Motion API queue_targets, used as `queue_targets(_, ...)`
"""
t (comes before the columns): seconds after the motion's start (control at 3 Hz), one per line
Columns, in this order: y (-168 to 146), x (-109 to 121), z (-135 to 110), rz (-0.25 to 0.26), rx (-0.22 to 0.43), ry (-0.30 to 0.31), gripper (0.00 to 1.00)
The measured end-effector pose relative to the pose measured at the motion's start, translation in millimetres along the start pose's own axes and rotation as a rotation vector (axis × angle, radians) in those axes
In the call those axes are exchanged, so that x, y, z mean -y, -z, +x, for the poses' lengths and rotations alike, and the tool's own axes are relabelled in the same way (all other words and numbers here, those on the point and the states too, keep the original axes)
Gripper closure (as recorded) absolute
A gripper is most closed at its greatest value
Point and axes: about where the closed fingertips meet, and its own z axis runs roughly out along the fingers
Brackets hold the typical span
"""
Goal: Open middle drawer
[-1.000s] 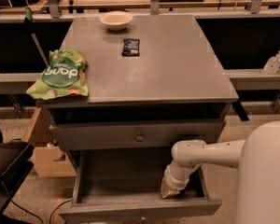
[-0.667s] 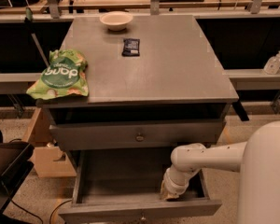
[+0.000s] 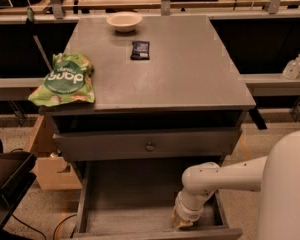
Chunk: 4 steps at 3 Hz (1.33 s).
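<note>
While a green chip bag [image 3: 64, 80] lies at the left edge of the cabinet top [image 3: 190, 74], with a pale bowl [image 3: 124, 21] and a dark snack packet [image 3: 140, 49] further back, the middle drawer has come further out over the last second. The middle drawer [image 3: 125, 199] stands pulled far out beneath the upper drawer [image 3: 115, 145], further than before, and is still opening. Right of centre, the gripper [image 3: 182, 223] sits low in the drawer's front right corner, still moving slowly; whether it is open or closed cannot be told. The drawer's face and knob are cut off by the bottom edge — the lowest drawer is hidden entirely. At far right a sanitiser bottle [image 3: 293, 67] stands on a ledge.
</note>
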Motion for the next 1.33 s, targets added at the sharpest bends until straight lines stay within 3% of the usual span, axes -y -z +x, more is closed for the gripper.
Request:
queue_targets(0.33,0.3,0.8,0.3,0.0,0.0,0.0,1.0)
queue_targets(0.67,-10.9,-38.7,-7.0,-0.095,0.021,0.016,1.0)
queue_targets(1.0,-9.9,-35.6,-5.7,-0.095,0.021,0.016,1.0)
queue_targets(1.33,-16.1,-65.1,-15.1,-0.192,0.059,0.073,1.0)
